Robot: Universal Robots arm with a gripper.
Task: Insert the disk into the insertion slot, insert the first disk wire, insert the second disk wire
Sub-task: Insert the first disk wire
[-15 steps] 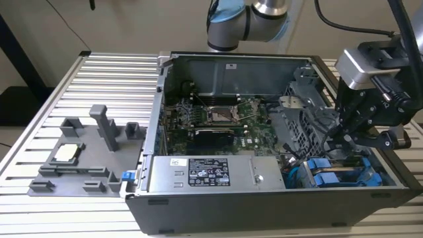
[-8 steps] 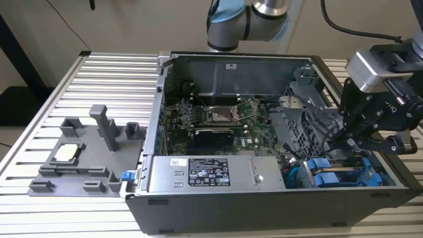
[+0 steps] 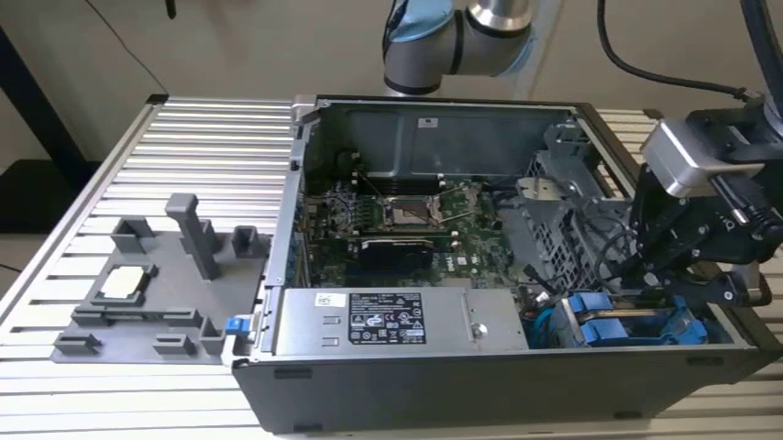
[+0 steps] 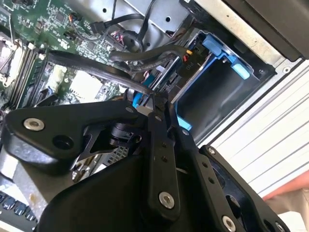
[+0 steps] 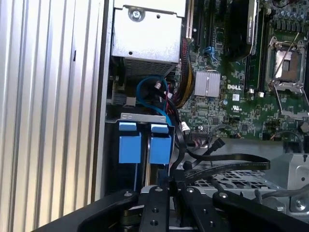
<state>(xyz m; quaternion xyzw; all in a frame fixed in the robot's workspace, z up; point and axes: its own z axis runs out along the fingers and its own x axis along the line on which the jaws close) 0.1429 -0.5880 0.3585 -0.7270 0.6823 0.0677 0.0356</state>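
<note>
One wire step, I think: the disk (image 5: 159, 146) sits in the slot (image 5: 145, 117), and the gripper (image 5: 171, 184) seems to pinch a black wire (image 5: 227, 158) in its jaws. It needs a straight, soft push.

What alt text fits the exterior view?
The gripper reaches into the open computer case at the exterior view's right, over the blue-railed insertion slot. A grey power-supply box sits beside the slot; the case stands on a slatted table.
</note>
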